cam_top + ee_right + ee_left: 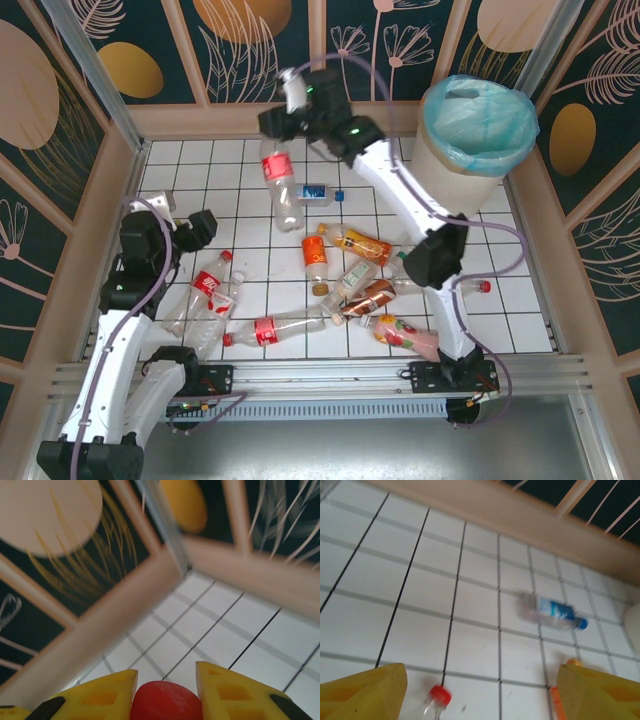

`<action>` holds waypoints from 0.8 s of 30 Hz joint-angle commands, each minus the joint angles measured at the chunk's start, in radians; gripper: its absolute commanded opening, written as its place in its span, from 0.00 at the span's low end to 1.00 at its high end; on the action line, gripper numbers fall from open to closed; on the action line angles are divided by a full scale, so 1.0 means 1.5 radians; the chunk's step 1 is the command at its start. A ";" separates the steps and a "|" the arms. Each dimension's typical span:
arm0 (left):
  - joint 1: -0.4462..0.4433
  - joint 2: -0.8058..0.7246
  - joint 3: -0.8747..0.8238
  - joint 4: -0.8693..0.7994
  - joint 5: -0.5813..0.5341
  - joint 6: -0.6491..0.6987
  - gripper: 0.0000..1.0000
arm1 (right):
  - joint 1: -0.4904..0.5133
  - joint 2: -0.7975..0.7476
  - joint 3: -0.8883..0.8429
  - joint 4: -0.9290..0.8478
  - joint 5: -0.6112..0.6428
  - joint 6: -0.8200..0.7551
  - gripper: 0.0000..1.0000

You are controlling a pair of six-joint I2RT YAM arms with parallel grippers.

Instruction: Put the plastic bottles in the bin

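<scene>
Found the left gripper (203, 228) high over the left side of the surface (180, 165), spread wide with nothing in between. Noted in the left wrist view a red-capped neck (439, 698) poking up between the yellow fingertips (365, 695). Farther off, noted a blue-labelled bottle (552, 613) lying crosswise, cap to the right. Counted the loose plastic bottles (345, 285) scattered across the middle and near part of the surface, long axes pointing every way.

Picked out, at the centre back, the right gripper (278, 118) reaching far across to the back wall (200, 118), pressed shut on the red cap (162, 702) of a red-labelled bottle (280, 175). Read that bottle as dangling by its neck, long axis running from the gripper down toward the surface. Judged it lifted clear, not resting on its base.

Ended at the far right corner with the bin (440, 165), turquoise liner (480, 115) folded over its rim, mouth open upward. Placed it to the right of the held bottle, well apart, rim standing well above the surface. Judged the coming move as a raised carry to the right, gripping by the cap until over the mouth. Judged the right arm far the nearer to the bin, and the left arm better placed for the bottles on its own side.
</scene>
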 commanded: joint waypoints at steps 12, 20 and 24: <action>-0.133 0.195 0.253 0.171 0.084 -0.049 0.71 | -0.252 -0.454 -0.414 0.359 0.338 -0.146 0.00; -0.325 0.373 0.429 0.171 0.017 0.016 0.71 | -0.394 -0.429 -0.370 0.421 0.379 -0.149 0.00; -0.387 0.469 0.541 0.154 0.015 0.056 0.72 | -0.433 -0.400 -0.340 0.460 0.410 -0.174 0.00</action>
